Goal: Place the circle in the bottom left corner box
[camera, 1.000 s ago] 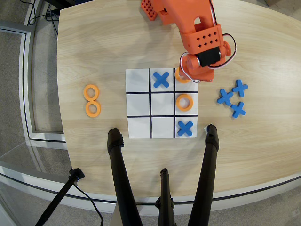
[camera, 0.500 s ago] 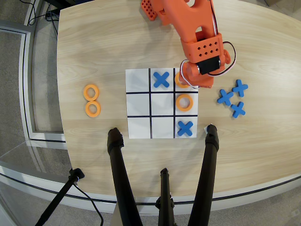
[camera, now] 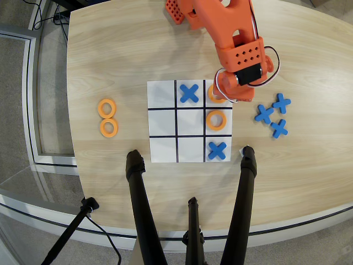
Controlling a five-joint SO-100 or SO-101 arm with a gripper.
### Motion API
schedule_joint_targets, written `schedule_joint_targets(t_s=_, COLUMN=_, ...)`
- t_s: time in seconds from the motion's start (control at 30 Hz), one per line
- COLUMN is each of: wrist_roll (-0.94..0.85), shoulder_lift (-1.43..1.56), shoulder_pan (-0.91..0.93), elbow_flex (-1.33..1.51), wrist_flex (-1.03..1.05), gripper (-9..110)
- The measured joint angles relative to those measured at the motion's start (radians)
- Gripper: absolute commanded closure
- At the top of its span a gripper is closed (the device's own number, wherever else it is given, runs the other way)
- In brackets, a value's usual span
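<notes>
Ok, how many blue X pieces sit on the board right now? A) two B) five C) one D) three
A: the overhead view shows one blue X in the top middle cell and another blue X in the lower right cell of the board; the others lie off it.

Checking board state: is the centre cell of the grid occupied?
No, the centre cell is bare white; the nearest piece is an orange ring in the cell to its right.

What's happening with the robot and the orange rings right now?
Gripper hidden under arm, state unknown. Ring in top right cell, partly covered. Bottom left cell empty. Nothing blocking.
</notes>
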Motion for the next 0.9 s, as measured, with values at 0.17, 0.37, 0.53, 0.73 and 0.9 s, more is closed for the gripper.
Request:
schedule_joint_targets(t_s=0.17, wrist_roll=0.000, shoulder_lift=0.000, shoulder_pan=0.000, elbow_flex=0.000, wrist_flex=0.002, gripper=100)
schedule_joint_targets(t_s=0.37, wrist_roll=-0.006, shoulder_lift=0.008, shoulder_pan=0.003, elbow_flex=0.002, wrist_flex=0.009, gripper=89)
schedule_joint_targets(t_s=0.53, wrist_roll=-0.008, shoulder_lift=0.035, shoulder_pan=0.006, elbow_flex=0.000, wrist_flex=0.071, gripper=89)
schedule_joint_targets(t_s=0.73, wrist_roll=-0.034, shoulder_lift=0.152, shoulder_pan=0.040, elbow_flex=-0.126, wrist_flex=0.222, gripper=89)
schedule_joint_targets(t_s=0.9, wrist_roll=-0.051, shoulder_lift=0.350, shoulder_pan=0.077, elbow_flex=-0.219, wrist_flex=0.325, gripper=89)
